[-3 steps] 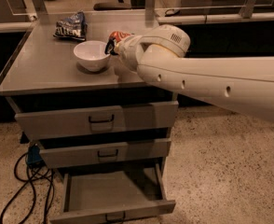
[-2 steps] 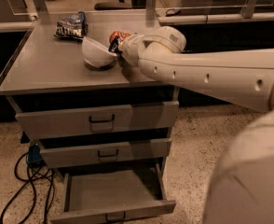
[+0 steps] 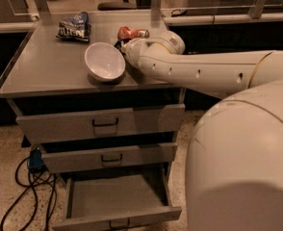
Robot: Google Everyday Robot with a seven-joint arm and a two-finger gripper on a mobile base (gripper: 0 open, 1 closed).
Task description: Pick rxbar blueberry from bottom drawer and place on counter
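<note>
Where the counter (image 3: 45,73) carries a snack bag (image 3: 74,27), a white bowl (image 3: 104,61) is seen tipped; beside its right rim the gripper (image 3: 119,45) is found, its state not discernible. The rxbar blueberry cannot be located; the bottom drawer (image 3: 115,196) is seen open.

On the tabletop (image 3: 40,71) a bowl (image 3: 104,61) is leaning on its side near the front edge, and the hand (image 3: 121,46) is sitting just right of it. A snack bag (image 3: 74,27) is lying behind the bowl to the left, and a can (image 3: 132,32) is lying behind the hand. Below, the bottom drawer (image 3: 115,196) is standing pulled out under two upper drawers (image 3: 100,124).
</note>
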